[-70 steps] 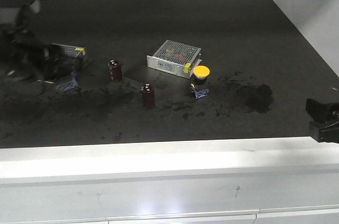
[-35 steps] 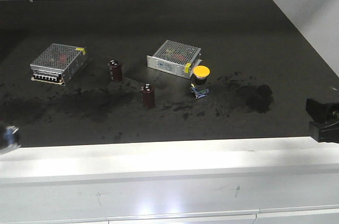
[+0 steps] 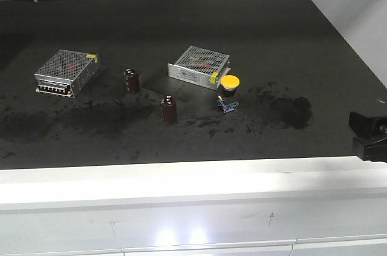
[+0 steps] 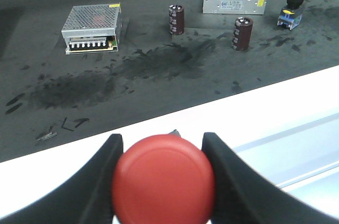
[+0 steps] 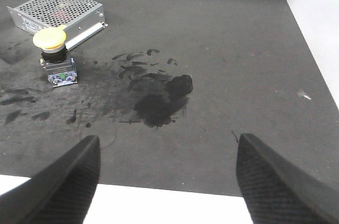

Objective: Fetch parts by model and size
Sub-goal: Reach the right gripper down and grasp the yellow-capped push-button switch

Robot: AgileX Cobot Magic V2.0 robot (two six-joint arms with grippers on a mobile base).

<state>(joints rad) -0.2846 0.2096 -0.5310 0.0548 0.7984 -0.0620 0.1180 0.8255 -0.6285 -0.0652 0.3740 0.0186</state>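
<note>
Since one second earlier, the left arm has left the front view, where it stood at the worktop's left end beside a silver box. A blue-based part that lay at that spot is gone too. The left fingers (image 4: 100, 171) now pinch the red-capped switch (image 4: 164, 181) from both sides, holding it above the white front edge (image 3: 181, 177) of the worktop (image 3: 254, 26). Only the cap shows, the base being hidden beneath it. By this reading, one of the two parts is fetched and in transit. The right fingers (image 5: 69, 181) hang spread with nothing between them at the worktop's right front corner. The yellow-capped switch (image 3: 228, 91) stands upright on the surface, near the middle and just in front of the nearer perforated box (image 3: 198, 66). It is untouched and judged to be the part left to collect. A second perforated box (image 3: 66, 72) lies to the left, and two maroon cylinders (image 3: 132, 80) (image 3: 169, 109) stand between the boxes. The worktop is matte black, marked with dark smears (image 5: 159, 99) along its front half. Pale walls (image 3: 351, 2) close it at the back and right.
</note>
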